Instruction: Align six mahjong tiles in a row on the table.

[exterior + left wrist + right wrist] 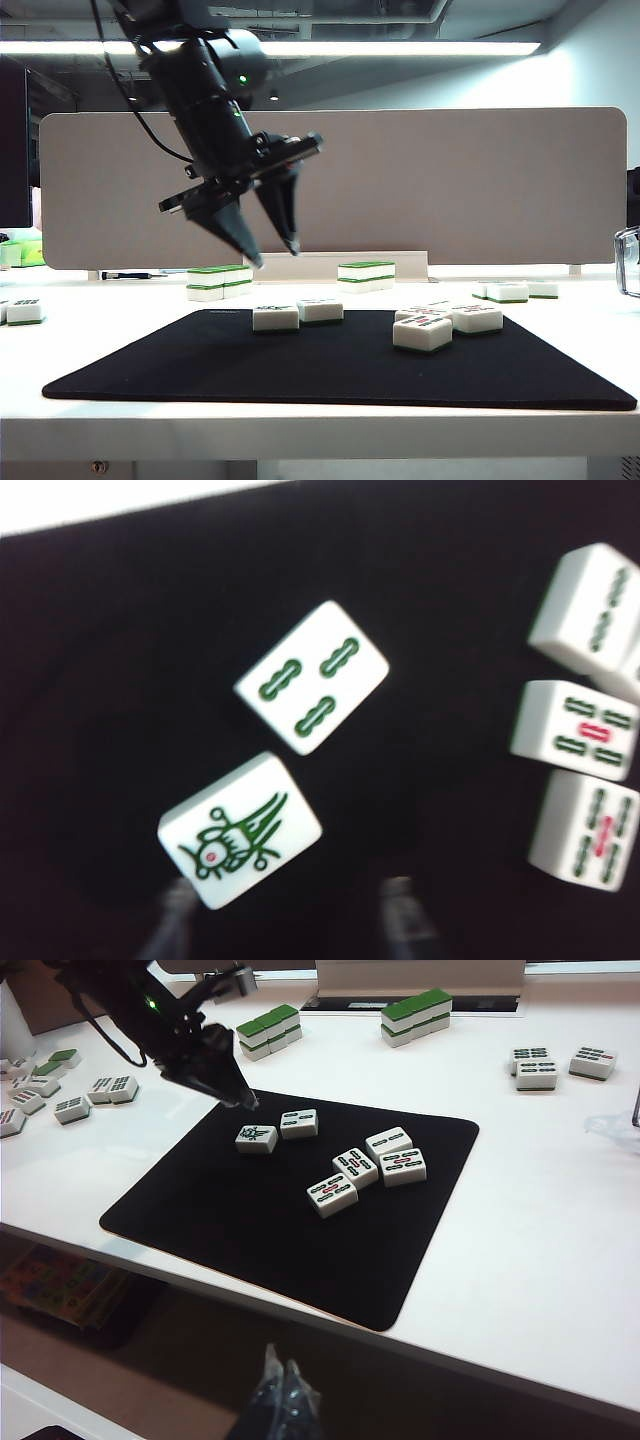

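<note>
Six mahjong tiles lie face up on a black mat (330,372) on the white table (545,1230). Two sit side by side: a bird tile (240,830) (256,1138) and a tile with green marks (311,677) (299,1123). The other tiles form a loose cluster (365,1168) (440,322) further right. My left gripper (276,255) (290,925) hangs open above the pair, close over the bird tile, with nothing between its fingers. My right gripper (281,1392) is shut and empty, raised in front of the table's front edge.
Green-topped tile stacks (219,280) (366,274) stand behind the mat before the grey divider panel (450,180). Loose tiles lie at the right (508,291) and far left (24,311). A clear object (628,262) is at the right edge.
</note>
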Available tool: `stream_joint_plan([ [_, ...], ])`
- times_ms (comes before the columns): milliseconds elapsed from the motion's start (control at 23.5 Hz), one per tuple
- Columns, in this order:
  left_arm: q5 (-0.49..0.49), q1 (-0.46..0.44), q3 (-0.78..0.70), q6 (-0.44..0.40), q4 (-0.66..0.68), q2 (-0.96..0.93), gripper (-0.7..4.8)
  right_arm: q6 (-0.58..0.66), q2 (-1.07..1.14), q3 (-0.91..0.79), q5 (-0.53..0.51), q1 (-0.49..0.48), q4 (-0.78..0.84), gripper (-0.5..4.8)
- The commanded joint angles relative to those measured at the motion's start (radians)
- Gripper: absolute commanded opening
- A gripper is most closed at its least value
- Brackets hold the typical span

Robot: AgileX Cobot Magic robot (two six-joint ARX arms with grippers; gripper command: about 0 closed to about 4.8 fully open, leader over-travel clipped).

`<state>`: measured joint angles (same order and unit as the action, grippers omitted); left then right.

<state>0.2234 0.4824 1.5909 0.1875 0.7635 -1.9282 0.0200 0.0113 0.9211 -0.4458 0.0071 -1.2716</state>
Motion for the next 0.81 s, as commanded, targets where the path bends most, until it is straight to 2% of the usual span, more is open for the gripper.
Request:
stream_joint_plan([
  [43, -0.066, 0.011, 0.001, 0.083, 0.016, 0.003, 2.96, -0.002, -0.012, 0.003, -0.001, 0.001, 0.011, -0.01],
  [128, -0.068, 0.011, 0.001, 0.124, 0.024, 0.003, 3.06, -0.002, -0.012, 0.003, -0.001, 0.001, 0.011, -0.01],
  [256, -0.093, 0.011, 0.0, 0.254, 0.034, 0.0, 3.06, -0.002, -0.012, 0.003, -0.001, 0.001, 0.011, -0.01],
  [383, -0.115, 0.018, 0.0, 0.303, 0.037, -0.023, 3.06, -0.002, -0.012, 0.003, -0.001, 0.001, 0.011, -0.01],
  [809, -0.139, 0.036, 0.0, 0.299, -0.014, -0.098, 3.06, -0.002, -0.012, 0.003, -0.001, 0.001, 0.012, -0.01],
])
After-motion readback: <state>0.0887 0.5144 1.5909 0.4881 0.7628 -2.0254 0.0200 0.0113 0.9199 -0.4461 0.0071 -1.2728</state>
